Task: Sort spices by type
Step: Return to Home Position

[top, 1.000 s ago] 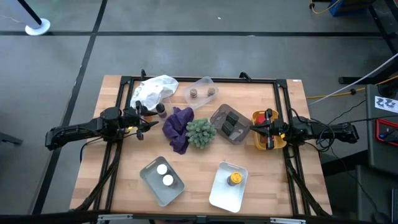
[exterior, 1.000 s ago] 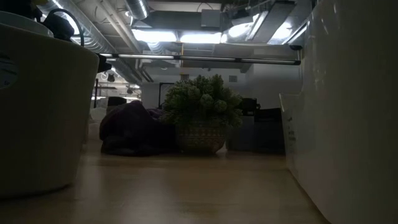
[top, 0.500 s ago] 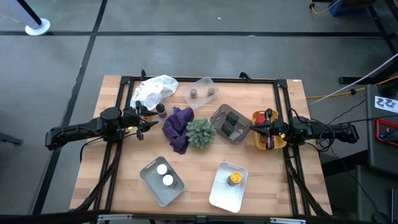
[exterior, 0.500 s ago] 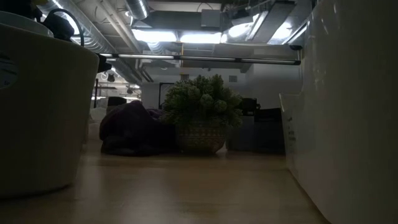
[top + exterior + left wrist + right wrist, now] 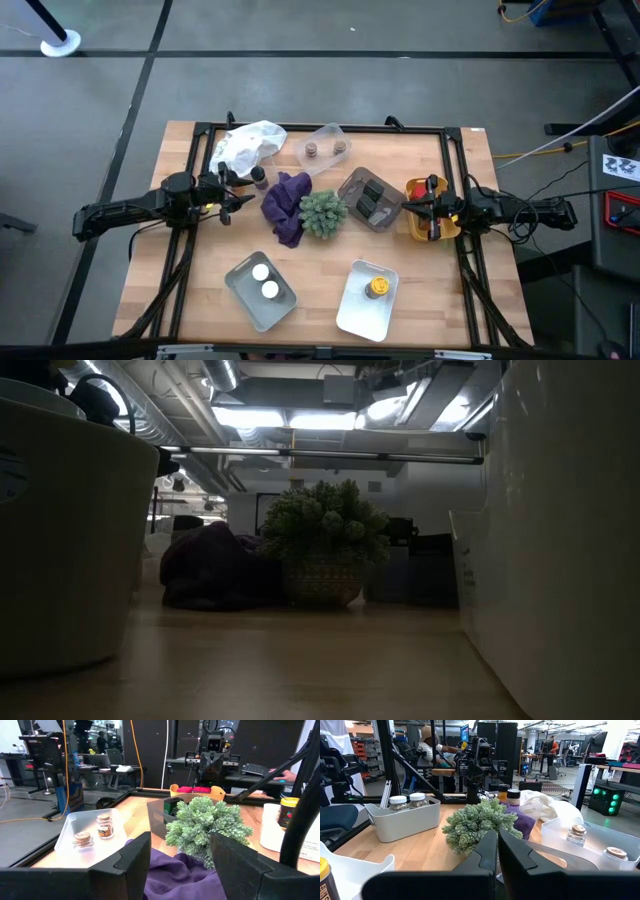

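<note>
The spices stand sorted in bins. Two brown-capped jars (image 5: 94,831) stand in a clear tray (image 5: 325,147). Two white-capped jars (image 5: 265,281) stand in a grey tray. A yellow jar (image 5: 377,288) stands in a white tray. Dark tins (image 5: 370,197) sit in a grey bin, and red ones (image 5: 195,789) in a yellow bin (image 5: 422,232). Two dark-capped jars (image 5: 508,795) stand in another clear tray by a white bag. My left gripper (image 5: 245,197) hovers open at the table's left. My right gripper (image 5: 405,205) hovers shut at the right, over the yellow bin.
A spiky green plant (image 5: 323,212) in a pot stands mid-table, with a crumpled purple cloth (image 5: 285,205) against its left side. A white bag (image 5: 250,143) lies at the far left. A black frame (image 5: 455,150) runs round the table. People show in the room behind.
</note>
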